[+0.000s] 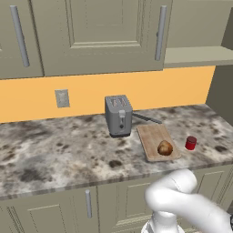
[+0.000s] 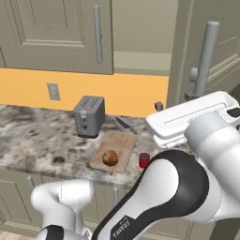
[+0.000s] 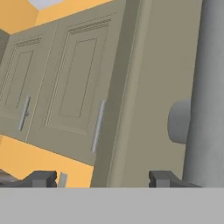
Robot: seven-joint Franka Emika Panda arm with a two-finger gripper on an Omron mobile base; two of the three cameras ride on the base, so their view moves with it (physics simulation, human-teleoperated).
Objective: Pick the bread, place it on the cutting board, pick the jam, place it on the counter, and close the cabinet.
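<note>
Left base view: a marbled counter [image 1: 54, 150] runs under an orange wall, olive cabinet [image 1: 100, 36] doors above. One toaster [image 1: 119, 115], one knife [image 1: 146, 119], one board [image 1: 152, 136] carrying one bread [image 1: 165, 148], one jam [image 1: 190, 143] standing just beside the board. Gripper [image 3: 99, 178] fingers stand spread, empty, beside the open door's bar handle [image 3: 205, 92]

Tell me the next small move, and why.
Probably push the open cabinet door shut. The bread already sits on the cutting board, the jam stands on the counter, and the gripper is open beside the door's handle.
</note>
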